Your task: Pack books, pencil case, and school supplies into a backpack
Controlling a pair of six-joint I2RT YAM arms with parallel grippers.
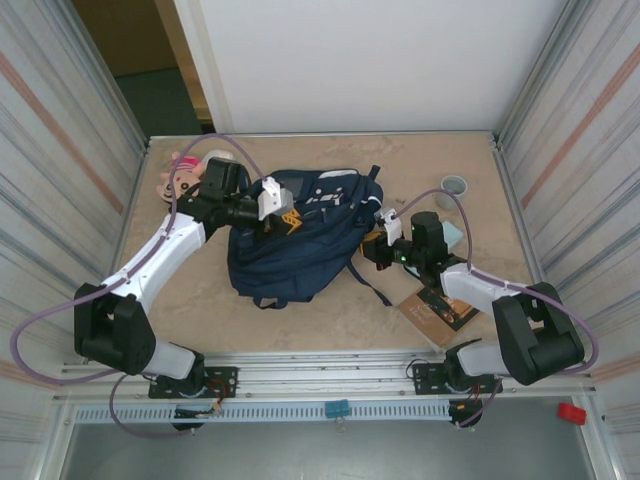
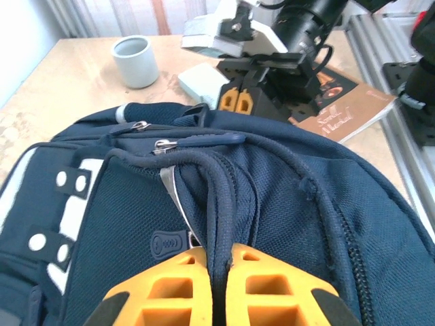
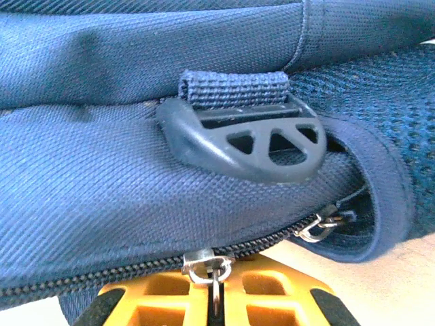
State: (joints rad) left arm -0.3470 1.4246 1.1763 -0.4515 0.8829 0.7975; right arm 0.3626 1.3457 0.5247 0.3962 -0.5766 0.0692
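Note:
The navy backpack lies flat mid-table. My left gripper is shut on a fold of its navy fabric, at the bag's upper part. My right gripper sits at the bag's right edge, shut on a metal zipper pull of the closed zipper. The brown book lies under the right arm, also seen in the left wrist view. A pale blue pad rests beside it. The pencil case is out of view.
A grey cup stands at the back right. A pink doll head lies at the back left. A grey plastic buckle and a second zipper slider sit close to my right fingers. Corrugated walls enclose the table.

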